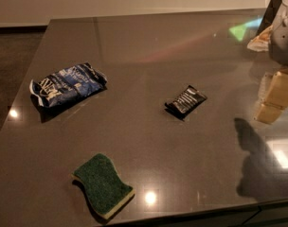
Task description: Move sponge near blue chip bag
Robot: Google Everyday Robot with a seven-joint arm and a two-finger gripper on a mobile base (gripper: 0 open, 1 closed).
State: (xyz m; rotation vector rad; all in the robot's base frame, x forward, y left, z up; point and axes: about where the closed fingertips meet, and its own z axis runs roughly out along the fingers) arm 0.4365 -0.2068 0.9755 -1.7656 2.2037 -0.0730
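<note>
The sponge (103,185), dark green on top with a pale yellow base, lies flat near the table's front edge, left of centre. The blue chip bag (67,85), crumpled with white lettering, lies at the left of the table, well behind the sponge. My gripper (275,98) hangs over the table's right edge, far from both the sponge and the bag, with nothing seen in it. Its shadow falls on the table below it.
A small black wrapper with white text (185,100) lies mid-table between the gripper and the bag. The dark glossy table (148,46) ends close in front of the sponge. Part of my arm (282,37) fills the upper right corner.
</note>
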